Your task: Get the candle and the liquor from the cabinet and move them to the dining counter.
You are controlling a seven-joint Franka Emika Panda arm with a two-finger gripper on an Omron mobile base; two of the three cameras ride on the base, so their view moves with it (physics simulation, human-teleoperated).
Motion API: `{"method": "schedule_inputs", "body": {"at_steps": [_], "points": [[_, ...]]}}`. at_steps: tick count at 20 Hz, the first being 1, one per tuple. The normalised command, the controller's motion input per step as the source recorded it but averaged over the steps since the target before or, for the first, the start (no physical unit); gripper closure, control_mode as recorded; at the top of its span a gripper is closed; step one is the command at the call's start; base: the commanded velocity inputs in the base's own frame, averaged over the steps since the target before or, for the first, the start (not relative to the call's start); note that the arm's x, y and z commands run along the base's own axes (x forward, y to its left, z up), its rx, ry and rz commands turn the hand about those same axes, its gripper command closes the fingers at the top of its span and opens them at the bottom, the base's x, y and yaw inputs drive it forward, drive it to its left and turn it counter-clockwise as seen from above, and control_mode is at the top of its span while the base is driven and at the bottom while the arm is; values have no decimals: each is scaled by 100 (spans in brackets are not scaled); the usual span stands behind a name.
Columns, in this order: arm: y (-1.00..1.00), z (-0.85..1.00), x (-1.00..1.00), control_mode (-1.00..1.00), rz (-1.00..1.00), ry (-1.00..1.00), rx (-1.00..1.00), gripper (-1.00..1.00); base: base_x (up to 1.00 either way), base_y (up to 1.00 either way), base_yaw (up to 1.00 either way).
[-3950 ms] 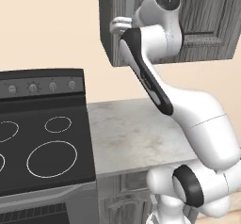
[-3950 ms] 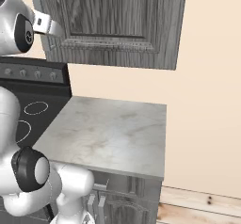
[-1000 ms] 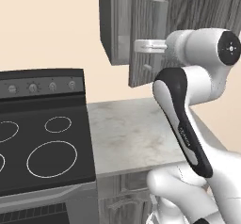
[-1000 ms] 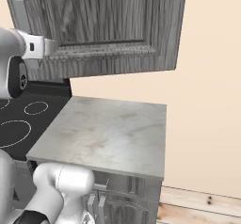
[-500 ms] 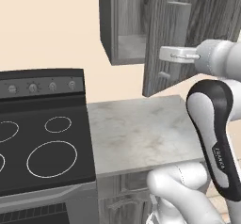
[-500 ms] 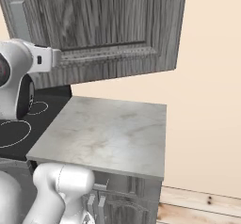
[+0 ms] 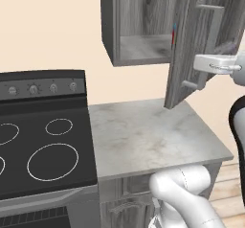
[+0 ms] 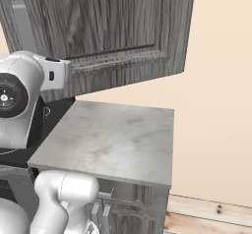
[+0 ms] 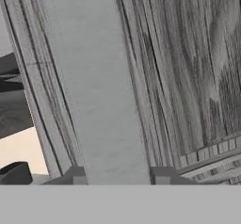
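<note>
Left base view: dark grey wood-grain cabinet (image 7: 143,26) door swung open, gripper (image 9: 117,177) clamped on its vertical bar handle (image 9: 101,86); candle and liquor (image 7: 173,34) not yet retrieved.

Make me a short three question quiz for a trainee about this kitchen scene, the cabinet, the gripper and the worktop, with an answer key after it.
1. True or false: the cabinet door stands open.
2. What are the gripper fingers set around? A) the door's bar handle B) a stove knob C) a bottle
3. Fill in: the thin strip of red and light blue at the door's edge sits inside the ____.

Key
1. True; the shelf inside shows in the left base view.
2. A; in the hand view the bar runs down between the fingertips, jaws shut on it.
3. cabinet. The marbled worktop below carries nothing.
</note>
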Motion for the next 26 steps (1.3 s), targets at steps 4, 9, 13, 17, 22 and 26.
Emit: {"method": "schedule_inputs", "body": {"at_steps": [4,9,13,17,22,26], "points": [[-43,11,-59,-100,2,4,0,100,0,0,0],[-45,10,-54,-100,1,7,0,-100,0,0,0],[-33,4,-45,-100,0,10,0,-100,0,0,0],[0,-18,-35,-100,-1,0,-1,-100,0,0,0],[6,-27,-51,-100,-6,-6,0,-100,0,0,0],[0,-14,-58,-100,-6,0,1,-100,0,0,0]]}}
